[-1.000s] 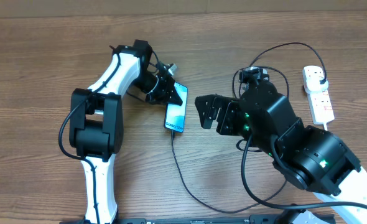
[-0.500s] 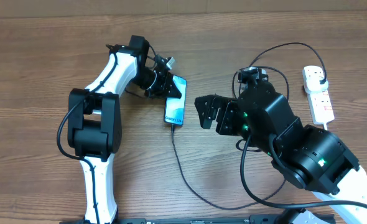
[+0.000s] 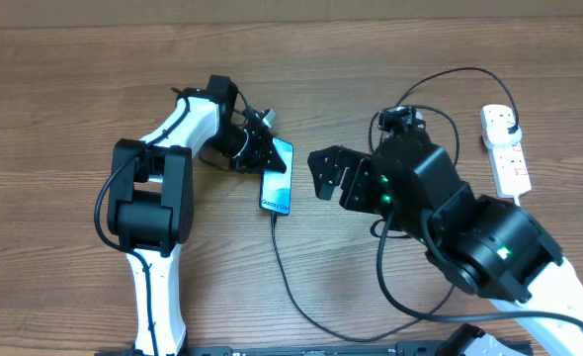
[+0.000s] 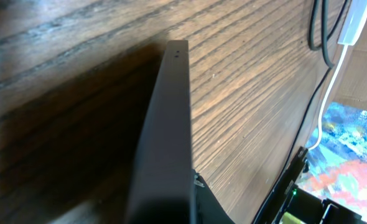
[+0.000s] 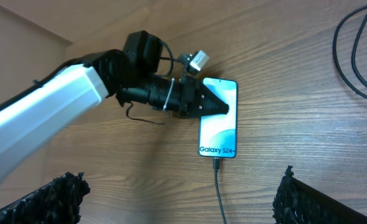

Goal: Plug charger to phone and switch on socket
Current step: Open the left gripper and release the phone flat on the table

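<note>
The phone is held tilted over the table with its light blue screen up and the "Galaxy S24+" text at its near end. The charger's connector tip sits in the phone's near end. Its thin black cable runs toward the table's front. My left gripper is closed on the phone's far left corner. In the left wrist view the phone's dark edge fills the middle. My right gripper is open and empty, just right of the phone. The socket lies at the far right.
Black cable loops lie behind my right arm and reach the far end of the socket. A white cord shows at the right of the left wrist view. The left arm's white link crosses the right wrist view.
The phone has shifted a little toward the front and turned straighter, with the left gripper moving along on its far end. The right gripper has barely moved.
</note>
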{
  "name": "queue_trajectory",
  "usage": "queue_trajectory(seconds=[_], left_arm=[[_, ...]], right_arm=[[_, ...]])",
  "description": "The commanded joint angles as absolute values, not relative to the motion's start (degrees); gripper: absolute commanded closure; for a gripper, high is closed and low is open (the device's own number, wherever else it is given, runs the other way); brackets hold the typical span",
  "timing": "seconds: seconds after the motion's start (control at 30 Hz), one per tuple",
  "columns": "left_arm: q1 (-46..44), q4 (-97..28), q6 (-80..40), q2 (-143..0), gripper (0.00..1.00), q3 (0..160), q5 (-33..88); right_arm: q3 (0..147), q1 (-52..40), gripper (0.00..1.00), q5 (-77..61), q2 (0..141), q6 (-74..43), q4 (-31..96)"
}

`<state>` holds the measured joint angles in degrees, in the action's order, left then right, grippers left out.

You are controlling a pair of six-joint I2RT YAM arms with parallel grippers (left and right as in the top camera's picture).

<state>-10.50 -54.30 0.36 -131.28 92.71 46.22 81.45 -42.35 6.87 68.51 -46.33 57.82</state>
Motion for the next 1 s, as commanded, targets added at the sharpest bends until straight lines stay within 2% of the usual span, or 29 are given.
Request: queue_trajectory(seconds=[0.0, 0.4, 0.67, 0.87, 0.93, 0.97], left_arm=[[-10.9, -52.9, 0.34, -131.26, 0.89, 91.22, 44.47], [-10.92, -51.75, -0.25, -131.26, 0.59, 90.78, 43.48], [-10.9, -52.51, -3.27, -131.26, 0.48, 90.8, 34.76], [-10.9, -52.23, -3.44, -131.26, 0.46, 90.78, 33.85], [-10.9, -52.18, -3.46, -131.26, 0.36, 90.78, 33.1], [-10.9, -52.29, -3.49, -131.26, 0.27, 90.78, 32.25]], right_arm=[[81.14, -41.93, 0.0, 7.46, 69.95, -46.89, 57.65], [81.14, -41.93, 0.0, 7.46, 73.76, -46.89, 58.46], [81.14, -41.93, 0.0, 4.67, 73.76, -47.46, 58.41], [81.14, -41.93, 0.0, 0.73, 73.76, -52.51, 58.48], [81.14, -41.93, 0.0, 0.75, 73.76, -52.51, 58.72], [81.14, -41.93, 0.0, 0.78, 73.76, -52.49, 58.83]])
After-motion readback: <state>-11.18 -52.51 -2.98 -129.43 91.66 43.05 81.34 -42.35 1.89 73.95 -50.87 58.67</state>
